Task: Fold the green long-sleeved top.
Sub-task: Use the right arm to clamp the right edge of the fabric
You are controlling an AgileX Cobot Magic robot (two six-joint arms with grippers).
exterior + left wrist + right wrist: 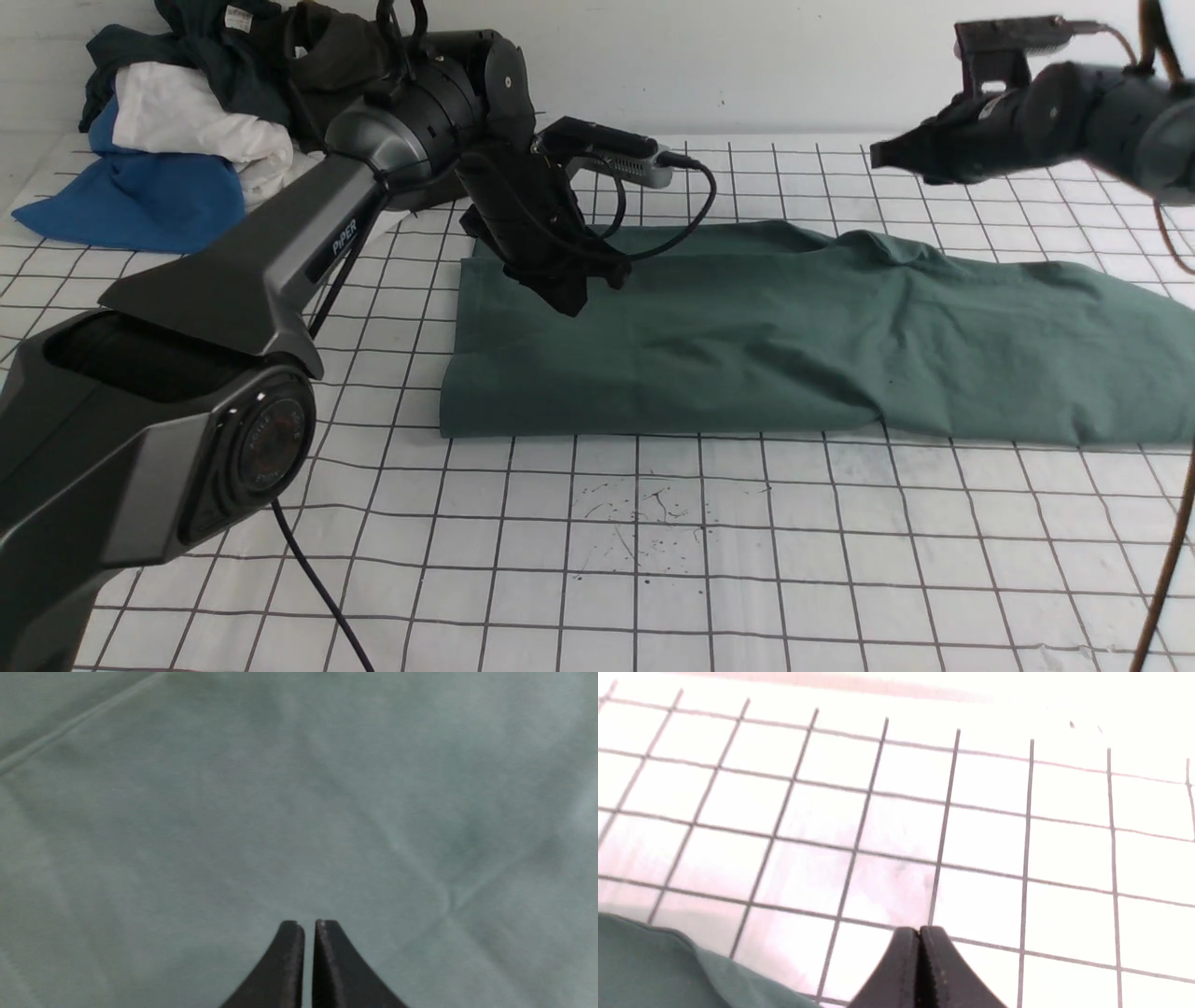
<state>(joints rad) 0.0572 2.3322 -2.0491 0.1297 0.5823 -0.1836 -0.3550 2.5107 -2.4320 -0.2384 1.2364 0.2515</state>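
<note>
The green long-sleeved top (794, 345) lies as a long, flat folded band across the middle of the gridded table, reaching to the right edge of the front view. Its logo and neck are hidden. My left gripper (571, 303) is over the top's left part, close above or touching the cloth. In the left wrist view its jaws (308, 924) are together with only a hairline gap, holding nothing, and green cloth (280, 788) fills the view. My right gripper (878, 154) hangs in the air at the back right, shut and empty (920, 929), beyond the top's far edge (654, 970).
A pile of other clothes lies at the back left: a bright blue garment (140, 205), a white one (196, 121) and dark ones (215, 47). The white gridded table (653, 560) stretches in front of the top. A wall stands behind.
</note>
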